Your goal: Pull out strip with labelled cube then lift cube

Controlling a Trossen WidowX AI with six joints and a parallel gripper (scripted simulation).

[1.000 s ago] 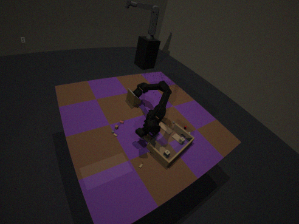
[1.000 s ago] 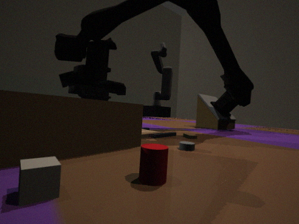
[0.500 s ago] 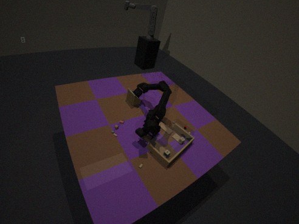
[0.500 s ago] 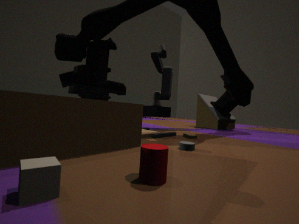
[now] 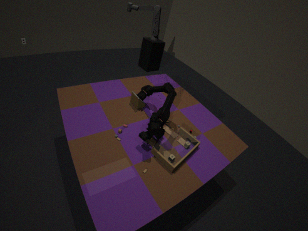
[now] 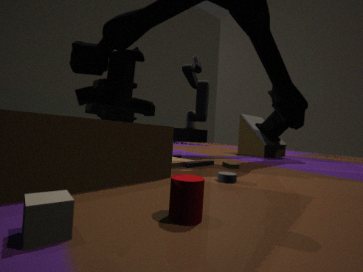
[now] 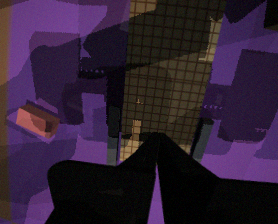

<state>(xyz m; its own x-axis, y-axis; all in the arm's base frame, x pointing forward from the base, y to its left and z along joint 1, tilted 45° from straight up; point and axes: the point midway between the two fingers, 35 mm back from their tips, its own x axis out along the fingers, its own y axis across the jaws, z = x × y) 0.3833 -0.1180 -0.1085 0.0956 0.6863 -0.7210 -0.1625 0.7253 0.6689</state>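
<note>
Tool (image 7: 157, 150) is pinched fully closed with nothing in it, sitting over the near end of the gridded strip (image 7: 165, 70), probably to drag it; labelled cube (image 5: 171, 156) sits inside the tray (image 5: 176, 168)

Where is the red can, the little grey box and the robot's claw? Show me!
red can (image 6: 187, 199), exterior view, on the middle of its side.
grey box (image 6: 48, 217), exterior view, on its front face.
gripper (image 7: 157, 150), wrist view, between its shut fingertips.
</note>
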